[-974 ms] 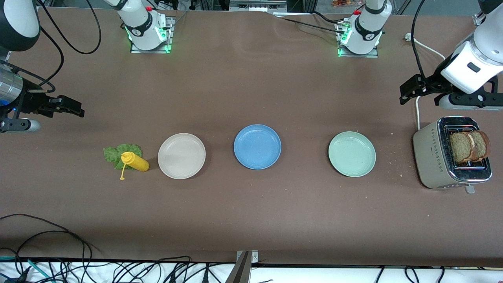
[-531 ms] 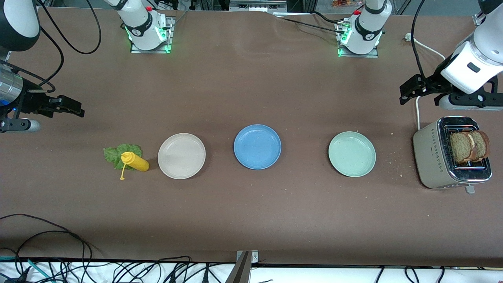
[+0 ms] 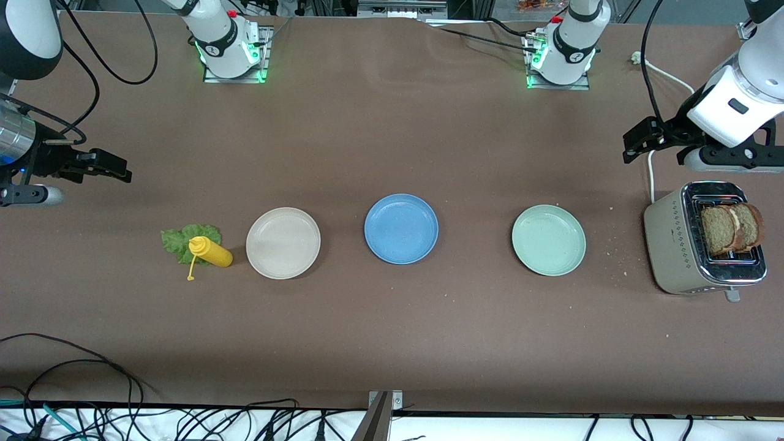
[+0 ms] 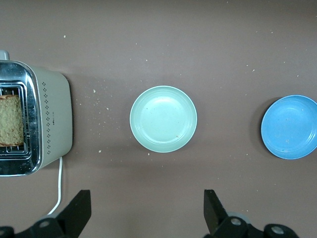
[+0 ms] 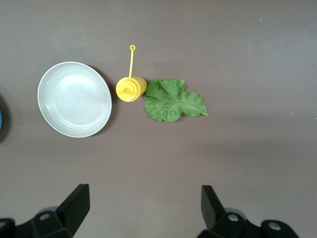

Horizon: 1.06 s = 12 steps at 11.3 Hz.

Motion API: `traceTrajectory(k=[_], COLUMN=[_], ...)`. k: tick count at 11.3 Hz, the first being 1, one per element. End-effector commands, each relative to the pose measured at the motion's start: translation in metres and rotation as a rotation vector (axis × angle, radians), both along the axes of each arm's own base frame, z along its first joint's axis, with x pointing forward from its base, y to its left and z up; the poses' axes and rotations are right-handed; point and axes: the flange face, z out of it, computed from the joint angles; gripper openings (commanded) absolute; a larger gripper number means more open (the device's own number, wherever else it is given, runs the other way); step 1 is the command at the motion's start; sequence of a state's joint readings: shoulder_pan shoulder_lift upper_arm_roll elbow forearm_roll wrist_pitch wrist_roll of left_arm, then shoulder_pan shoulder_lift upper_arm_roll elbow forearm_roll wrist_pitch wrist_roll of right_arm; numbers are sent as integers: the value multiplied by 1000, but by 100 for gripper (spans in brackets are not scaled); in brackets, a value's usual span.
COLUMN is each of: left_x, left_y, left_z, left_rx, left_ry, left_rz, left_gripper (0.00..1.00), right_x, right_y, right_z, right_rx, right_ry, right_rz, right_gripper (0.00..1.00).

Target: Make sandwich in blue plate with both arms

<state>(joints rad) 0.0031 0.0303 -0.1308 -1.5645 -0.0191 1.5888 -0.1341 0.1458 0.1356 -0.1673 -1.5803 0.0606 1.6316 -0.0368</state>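
The blue plate [image 3: 401, 228] lies empty at the middle of the table and shows in the left wrist view [image 4: 290, 127]. Two brown bread slices [image 3: 732, 228] stand in the toaster [image 3: 674, 245] at the left arm's end; one shows in the left wrist view [image 4: 11, 120]. The lettuce leaf [image 3: 177, 237] lies flat at the right arm's end, beside the cream plate, and shows in the right wrist view [image 5: 173, 100]. My left gripper [image 3: 637, 144] is open and empty over bare table beside the toaster [image 4: 147, 203]. My right gripper [image 3: 116, 170] is open and empty over bare table [image 5: 144, 198].
A yellow squeeze bottle [image 3: 210, 252] lies against the lettuce, cap hanging open [image 5: 131, 89]. A cream-white plate [image 3: 283, 242] and a pale green plate [image 3: 549, 239] flank the blue one. The toaster's white cord [image 3: 650, 177] and crumbs lie nearby. Cables hang along the table's front edge [image 3: 92, 380].
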Motion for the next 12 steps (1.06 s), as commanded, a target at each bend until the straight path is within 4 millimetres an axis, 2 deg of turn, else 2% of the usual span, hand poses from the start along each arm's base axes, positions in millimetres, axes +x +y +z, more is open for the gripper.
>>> traceTrajectory(k=[1, 2, 3, 4, 5, 9, 10, 12], left_x=[2, 5, 13, 16, 24, 48, 52, 64], left_y=[2, 1, 3, 9, 24, 101, 128, 177], left_z=[1, -4, -20, -27, -39, -87, -99, -121], left_rx=[8, 8, 22, 33, 41, 105, 99, 76], left_ry=[14, 22, 47, 59, 78, 143, 150, 112], left_rz=[5, 4, -6, -3, 20, 120, 157, 46], left_gripper=[100, 100, 100, 100, 100, 100, 100, 100], right_x=[-2, -2, -2, -2, -1, 0, 1, 5], right_y=[1, 1, 1, 2, 1, 2, 5, 9], right_z=[5, 5, 5, 5, 5, 4, 4, 3], right_rx=[17, 17, 17, 15, 15, 14, 12, 11], right_ry=[1, 1, 1, 2, -1, -6, -8, -9], right_rz=[0, 0, -4, -6, -7, 3, 6, 5], right_gripper=[100, 100, 100, 100, 100, 100, 100, 100])
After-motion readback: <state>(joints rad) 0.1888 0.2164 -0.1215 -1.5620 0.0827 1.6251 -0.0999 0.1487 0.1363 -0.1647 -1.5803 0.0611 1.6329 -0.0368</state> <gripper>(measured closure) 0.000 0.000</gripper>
